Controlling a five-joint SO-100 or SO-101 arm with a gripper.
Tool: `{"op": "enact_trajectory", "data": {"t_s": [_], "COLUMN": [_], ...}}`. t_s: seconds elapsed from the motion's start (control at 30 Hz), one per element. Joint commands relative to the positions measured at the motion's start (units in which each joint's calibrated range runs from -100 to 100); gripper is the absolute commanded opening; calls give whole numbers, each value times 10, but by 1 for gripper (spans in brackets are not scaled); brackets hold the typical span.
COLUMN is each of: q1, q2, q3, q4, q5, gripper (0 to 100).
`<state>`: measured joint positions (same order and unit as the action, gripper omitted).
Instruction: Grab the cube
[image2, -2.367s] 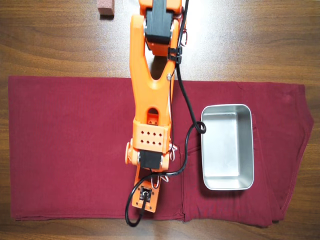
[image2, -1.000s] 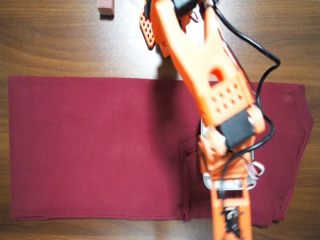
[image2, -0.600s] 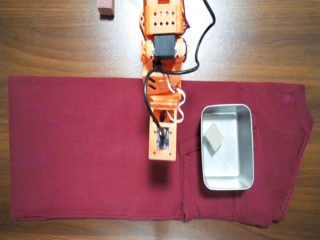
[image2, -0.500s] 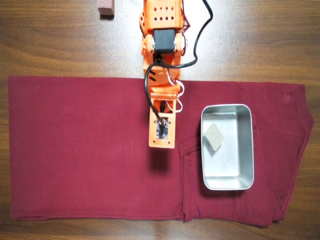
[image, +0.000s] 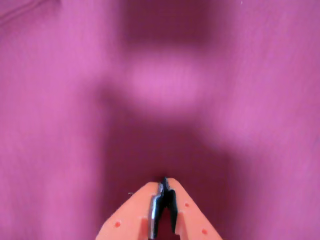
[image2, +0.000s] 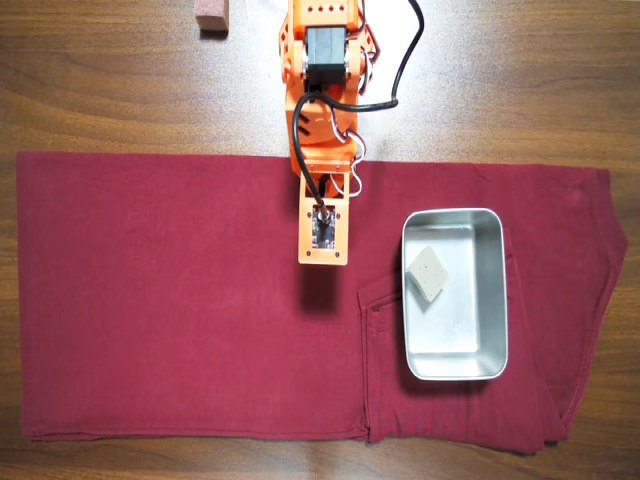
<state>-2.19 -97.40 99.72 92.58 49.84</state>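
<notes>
Hanging over bare red cloth (image2: 180, 300), orange claw (image: 164, 182) shows tips pressed together in wrist view, nothing between them. Cube (image2: 430, 272) lies inside metal tray (image2: 455, 366), upper-left part, tilted, well apart from arm (image2: 322, 130) in overhead view. Tray sits on cloth at right. Reddish-brown block (image2: 211, 16) rests on wooden bench (image2: 100, 90) near top edge.
</notes>
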Motion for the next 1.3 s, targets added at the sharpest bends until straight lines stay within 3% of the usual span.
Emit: {"op": "enact_trajectory", "data": {"t_s": [0.0,0.27,1.27], "q1": [9,4,-5], "q2": [-9,-10,-10], "q3": [3,3,3], "q4": [-118,73,74], "q5": [8,-7,-20], "gripper": [0,0,0]}}
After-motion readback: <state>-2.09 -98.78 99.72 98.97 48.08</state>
